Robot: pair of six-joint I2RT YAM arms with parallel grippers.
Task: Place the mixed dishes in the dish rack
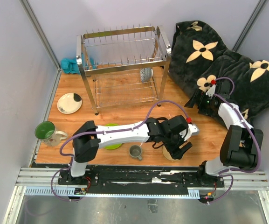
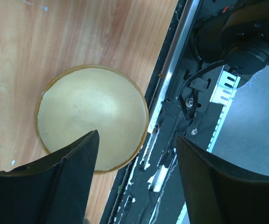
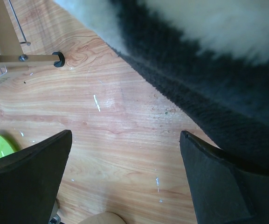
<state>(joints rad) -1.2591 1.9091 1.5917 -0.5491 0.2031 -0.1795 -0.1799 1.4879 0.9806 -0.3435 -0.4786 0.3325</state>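
On the wooden table [image 1: 125, 107], the left gripper [image 2: 136, 140] holds its jaws apart over the cream-yellow bowl [image 2: 92, 112] at the near edge. The right gripper [image 3: 126, 135], jaws apart too, hangs beside the black blanket [image 3: 209, 93]. To the left sit two plates, the lime-green plate [image 1: 113, 146] and the cream plate [image 1: 69, 103], and two mugs, the grey mug [image 1: 135, 151] and the white mug [image 1: 47, 132]. One dish rack [image 1: 125, 65] stands far back.

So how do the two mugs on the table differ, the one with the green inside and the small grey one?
The mug with the green inside is clearly bigger than the grey mug. It is white outside; the grey mug is grey all over. It sits at the table's left edge, away from the arms; the grey mug sits just beside the left arm. Both are on the table, mouth up.
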